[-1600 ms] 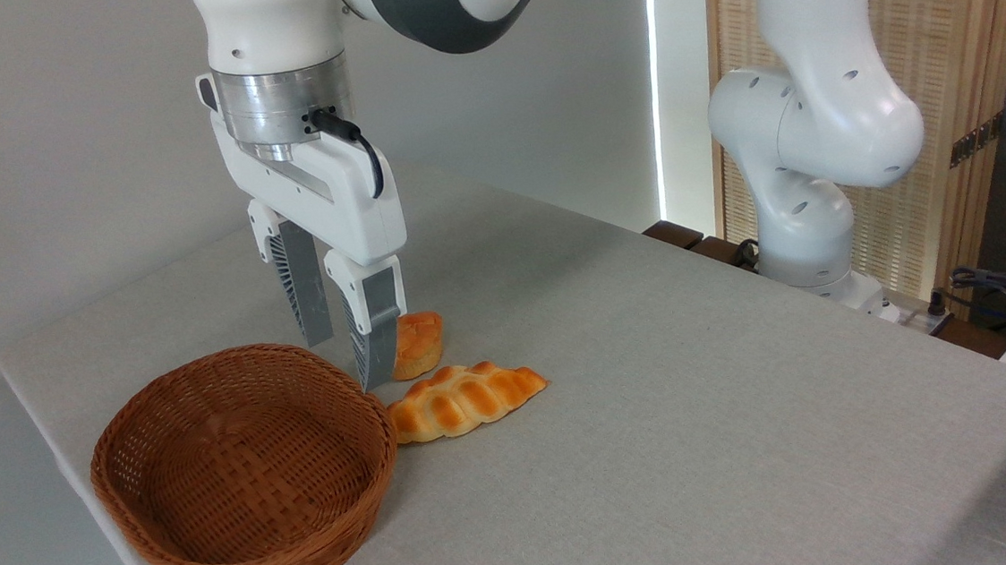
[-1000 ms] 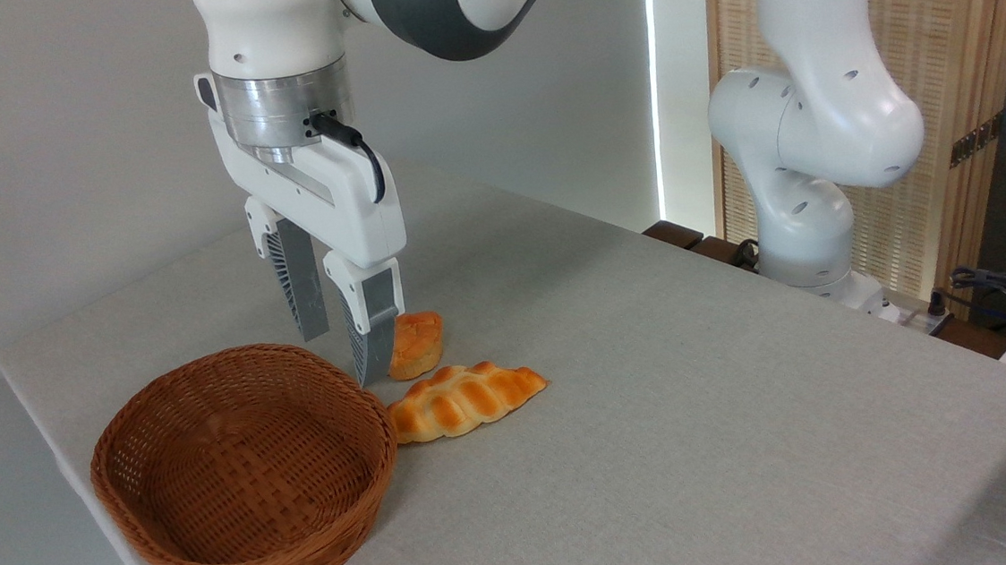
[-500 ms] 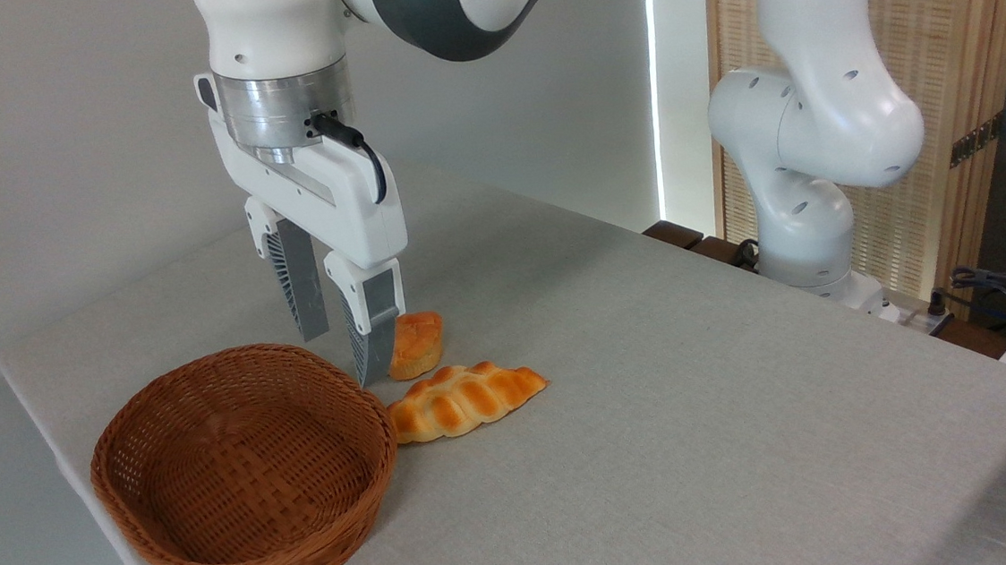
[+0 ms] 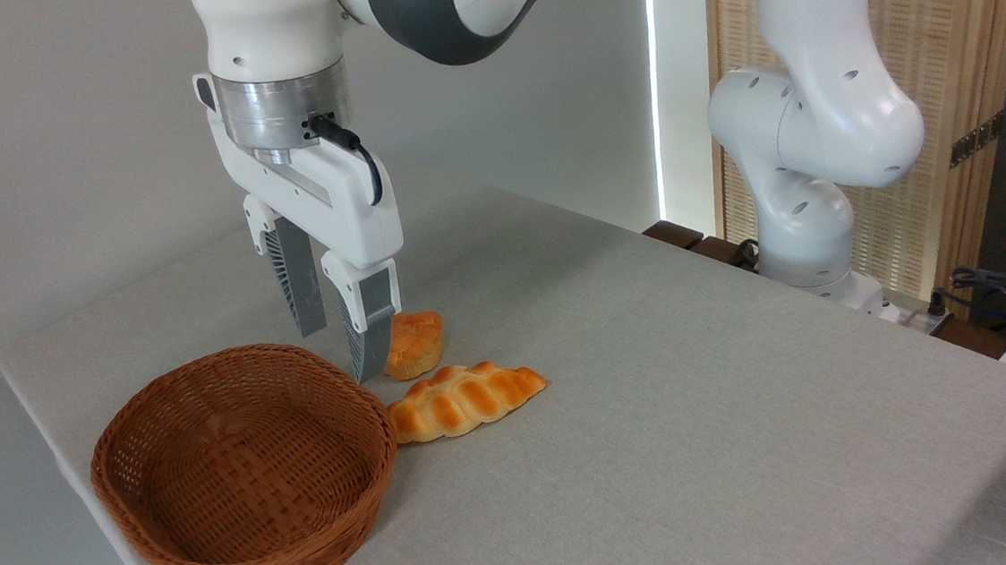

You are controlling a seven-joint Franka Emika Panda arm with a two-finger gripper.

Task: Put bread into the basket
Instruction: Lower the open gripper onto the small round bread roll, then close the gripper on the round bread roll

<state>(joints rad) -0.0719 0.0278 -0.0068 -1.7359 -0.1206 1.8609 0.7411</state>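
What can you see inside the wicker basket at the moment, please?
Only bare weave shows inside the wicker basket; its near wall hides a little of the floor. The round bun and braided loaf lie outside on the table.

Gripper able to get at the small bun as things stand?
Probably yes. The gripper is open, well higher than the bun, nothing on top of it. The braided loaf lies close in front; the basket rim is near.

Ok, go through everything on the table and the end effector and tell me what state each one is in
End effector: open, holding nothing, fingers pointing down from well above the bun's height.
Bun: on the table, ungrasped, partly hidden by one finger.
Braided loaf: lying flat on the table, its end at the basket's rim.
Basket: upright, empty.
Table: covered in grey cloth.
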